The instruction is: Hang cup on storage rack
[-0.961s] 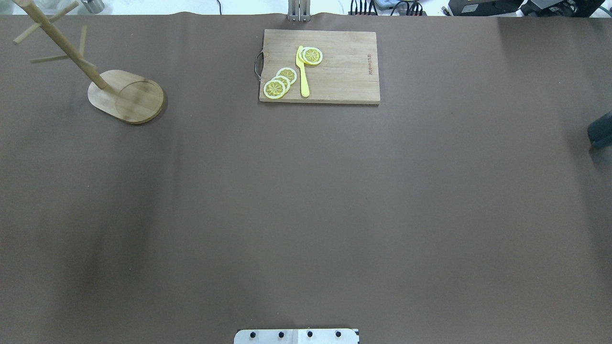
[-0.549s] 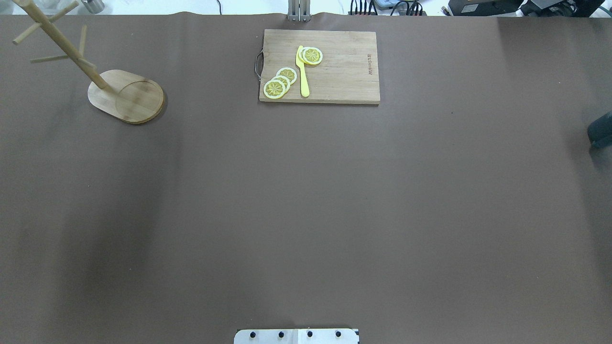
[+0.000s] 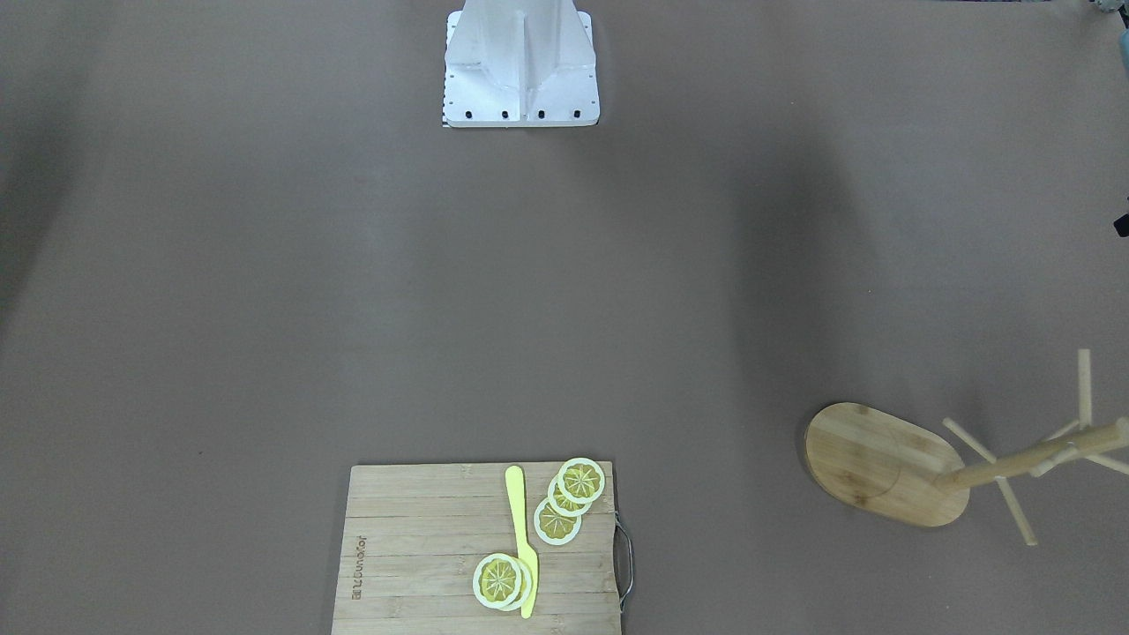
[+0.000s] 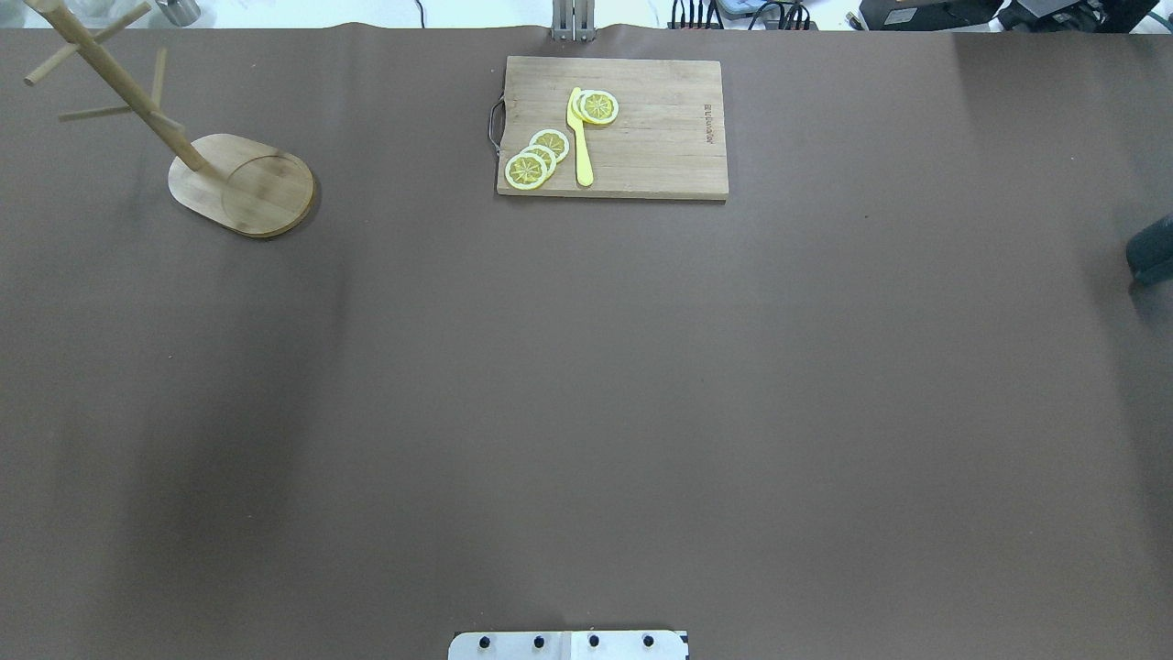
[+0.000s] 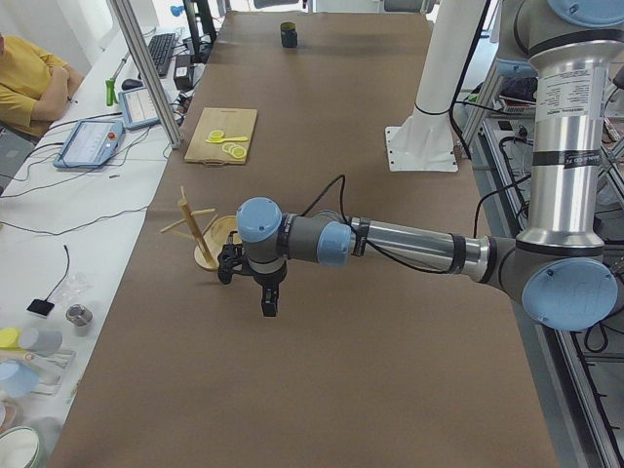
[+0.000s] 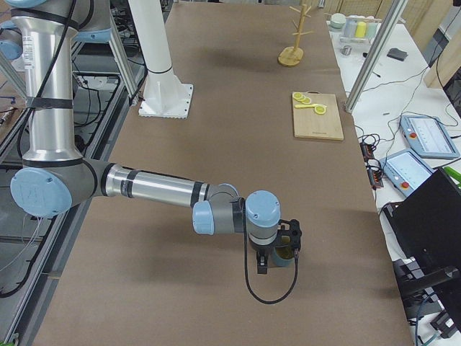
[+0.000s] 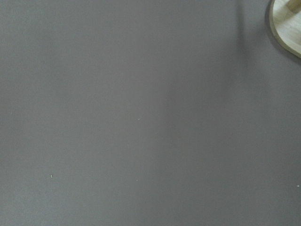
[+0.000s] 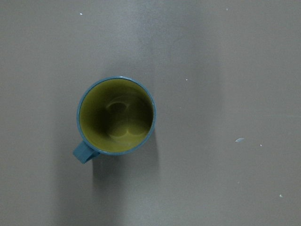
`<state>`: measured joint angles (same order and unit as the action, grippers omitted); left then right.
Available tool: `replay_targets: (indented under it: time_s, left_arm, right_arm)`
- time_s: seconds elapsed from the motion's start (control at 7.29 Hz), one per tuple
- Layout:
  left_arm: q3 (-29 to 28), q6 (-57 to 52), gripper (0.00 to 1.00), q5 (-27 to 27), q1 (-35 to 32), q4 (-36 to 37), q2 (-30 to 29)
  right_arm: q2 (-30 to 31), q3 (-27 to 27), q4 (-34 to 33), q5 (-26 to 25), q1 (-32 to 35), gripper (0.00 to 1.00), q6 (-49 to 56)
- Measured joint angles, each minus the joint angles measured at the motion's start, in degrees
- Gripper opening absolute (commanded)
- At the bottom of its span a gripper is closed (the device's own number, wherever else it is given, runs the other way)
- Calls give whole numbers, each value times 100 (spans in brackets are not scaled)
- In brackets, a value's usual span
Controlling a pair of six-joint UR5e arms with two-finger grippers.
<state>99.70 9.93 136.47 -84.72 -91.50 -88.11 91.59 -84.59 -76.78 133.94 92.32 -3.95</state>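
The cup, teal-blue with a yellow-olive inside, stands upright on the brown table straight below my right wrist camera, its handle at lower left. In the exterior right view my right gripper hangs just over the cup; I cannot tell whether it is open. The cup shows small and far in the exterior left view. The bamboo storage rack stands at the far left, empty. My left gripper hovers near the rack; I cannot tell whether it is open.
A wooden cutting board with lemon slices and a yellow knife lies at the far middle. The robot base plate is at the near edge. A dark teal shape sits at the overhead view's right edge.
The dark shape at the overhead view's right edge has not moved. The rack and the cutting board have not moved.
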Motion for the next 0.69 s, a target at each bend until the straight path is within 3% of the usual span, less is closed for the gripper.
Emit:
replay_targets:
  time_s: [0.41, 0.69]
  left_arm:
    - [-249, 34, 99, -1, 0, -637, 47]
    - [-309, 110, 99, 2, 1, -687, 30]
  right_arm:
    - [31, 205, 378, 63, -26, 100, -22]
    - [-660, 1230, 705, 57, -149, 100, -34]
